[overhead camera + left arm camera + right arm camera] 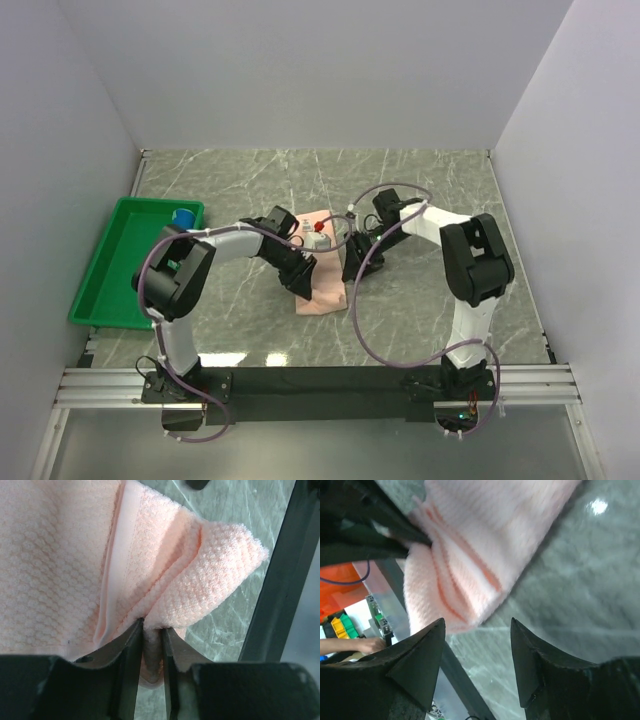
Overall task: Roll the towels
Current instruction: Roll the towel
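The pale salmon-pink towel (322,292) lies partly folded on the marble table between both arms. My left gripper (299,268) is at its left edge; in the left wrist view its jaws (151,626) stand narrow, pinching a fold of the waffle-weave pink towel (60,555). My right gripper (353,270) is at the towel's right edge. In the right wrist view it (477,622) is open, with only table between its fingers, and the folded pink towel (470,540) lies just beyond the tips. The teal and blue towel (183,216) shows as a small blue bundle in the tray.
A green plastic tray (108,292) sits at the table's left edge, close to the left wall. White walls enclose the table at left, back and right. Purple cables loop off both arms above the table.
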Controlling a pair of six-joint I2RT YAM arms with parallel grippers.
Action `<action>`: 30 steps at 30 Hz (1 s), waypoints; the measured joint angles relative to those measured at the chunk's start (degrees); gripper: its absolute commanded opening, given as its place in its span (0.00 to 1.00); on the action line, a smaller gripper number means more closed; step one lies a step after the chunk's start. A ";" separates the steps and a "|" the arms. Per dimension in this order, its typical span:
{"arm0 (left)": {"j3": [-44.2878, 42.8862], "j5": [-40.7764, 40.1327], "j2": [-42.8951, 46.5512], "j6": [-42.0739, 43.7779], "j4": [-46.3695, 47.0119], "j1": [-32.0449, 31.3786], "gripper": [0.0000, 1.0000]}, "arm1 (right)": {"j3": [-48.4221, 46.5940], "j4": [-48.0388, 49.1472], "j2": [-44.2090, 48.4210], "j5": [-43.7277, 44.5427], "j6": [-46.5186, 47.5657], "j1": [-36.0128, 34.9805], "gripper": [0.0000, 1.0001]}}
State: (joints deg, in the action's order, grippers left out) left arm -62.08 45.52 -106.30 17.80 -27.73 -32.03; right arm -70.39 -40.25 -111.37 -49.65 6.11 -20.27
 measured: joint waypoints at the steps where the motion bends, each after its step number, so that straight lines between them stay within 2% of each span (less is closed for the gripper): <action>1: -0.46 0.31 -0.46 -0.20 -0.22 0.13 0.29 | 0.42 -0.11 0.66 -0.20 0.28 0.37 0.63; 7: -4.17 2.60 -3.98 -1.27 -2.58 1.11 0.30 | 4.28 -0.63 6.91 -3.78 1.49 0.39 0.65; 12: -7.45 4.83 -7.26 -1.95 -6.10 2.03 0.30 | 12.20 4.61 15.28 -3.48 0.83 0.42 0.68; 19: -11.74 8.48 -12.00 -2.54 -11.26 3.61 0.30 | 16.11 12.46 25.62 2.80 1.64 -0.22 0.68; 25: -14.67 9.94 -14.69 -2.47 -15.08 4.15 0.32 | 17.57 18.18 28.61 10.19 4.76 -4.61 0.68; 30: -16.92 10.43 -16.55 -2.49 -17.86 4.31 0.32 | 18.21 21.11 29.24 14.38 7.43 -9.68 0.63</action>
State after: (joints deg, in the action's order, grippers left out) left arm -79.00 55.94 -122.85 15.31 -45.58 -27.73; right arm -52.18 -19.14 -82.13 -35.27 13.54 -29.95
